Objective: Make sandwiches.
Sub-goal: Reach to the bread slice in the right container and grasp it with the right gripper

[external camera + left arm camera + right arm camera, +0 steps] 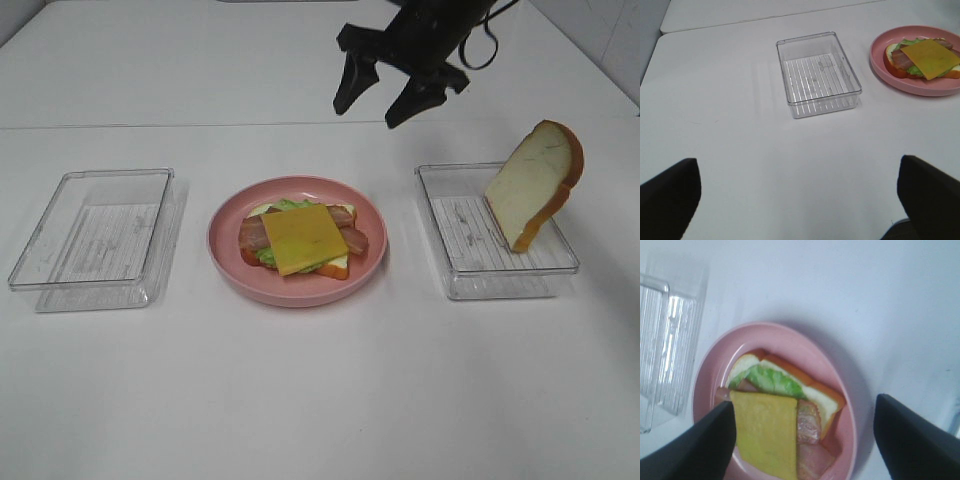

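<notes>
The plate [372, 262] holds the open sandwich, cheese [304, 238] topmost. The right gripper [386, 98] hovers with jaws apart, empty; next it must fetch the bread slice [533, 182].

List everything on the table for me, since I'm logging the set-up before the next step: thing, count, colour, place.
Plate: one, pink, centre of the table.
Open sandwich stack: one, on the plate; white bread with orange-brown crust, green lettuce, reddish-brown bacon, yellow cheese slice on top.
Bread slice: one, white with orange-brown crust, leaning upright in the right container.
Right container: one, clear plastic, right of the plate.
Left container: one, clear plastic, left of the plate, nothing in it.
Right claw: black, open, above the plate's far side, holding nothing.
Left claw: black, open, holding nothing.
</notes>
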Robot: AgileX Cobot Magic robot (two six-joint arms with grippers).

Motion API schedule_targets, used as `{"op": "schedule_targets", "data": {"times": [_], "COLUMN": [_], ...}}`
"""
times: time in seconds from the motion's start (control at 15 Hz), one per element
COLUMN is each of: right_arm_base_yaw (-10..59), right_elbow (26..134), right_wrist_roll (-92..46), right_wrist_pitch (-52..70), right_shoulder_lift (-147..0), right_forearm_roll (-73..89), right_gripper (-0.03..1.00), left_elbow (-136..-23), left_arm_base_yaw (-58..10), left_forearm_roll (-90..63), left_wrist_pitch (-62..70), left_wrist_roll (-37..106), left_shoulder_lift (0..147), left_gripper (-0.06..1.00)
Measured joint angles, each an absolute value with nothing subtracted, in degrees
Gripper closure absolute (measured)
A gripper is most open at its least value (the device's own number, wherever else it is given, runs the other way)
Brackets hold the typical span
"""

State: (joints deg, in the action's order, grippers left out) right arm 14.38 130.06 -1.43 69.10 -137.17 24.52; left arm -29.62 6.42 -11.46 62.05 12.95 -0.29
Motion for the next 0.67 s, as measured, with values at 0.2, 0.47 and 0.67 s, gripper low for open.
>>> {"op": "schedule_targets", "data": {"times": [0.2, 0.47, 0.67], "right_arm_base_yaw": [14.4, 14.3, 14.3], "right_elbow": [131.7, 125.1, 113.0], "right_wrist_roll": [4.4, 6.9, 7.3], "right_wrist_pitch": [69.3, 69.3, 69.6], "right_shoulder_lift": [-131.7, -122.3, -111.7], "right_forearm_roll": [12.0, 4.6, 0.4], "right_gripper": [0.22, 0.22, 0.22], "left_elbow": [-29.6, -29.6, -29.6], "left_arm_base_yaw": [6.4, 6.4, 6.4], "left_forearm_roll": [-11.5, -11.5, -11.5], "left_wrist_pitch": [62.1, 62.1, 62.1], "left_wrist_roll": [12.9, 12.9, 12.9], "left_shoulder_lift": [-0.3, -0.3, -0.3], "left_gripper": [-0.05, -0.05, -0.05]}}
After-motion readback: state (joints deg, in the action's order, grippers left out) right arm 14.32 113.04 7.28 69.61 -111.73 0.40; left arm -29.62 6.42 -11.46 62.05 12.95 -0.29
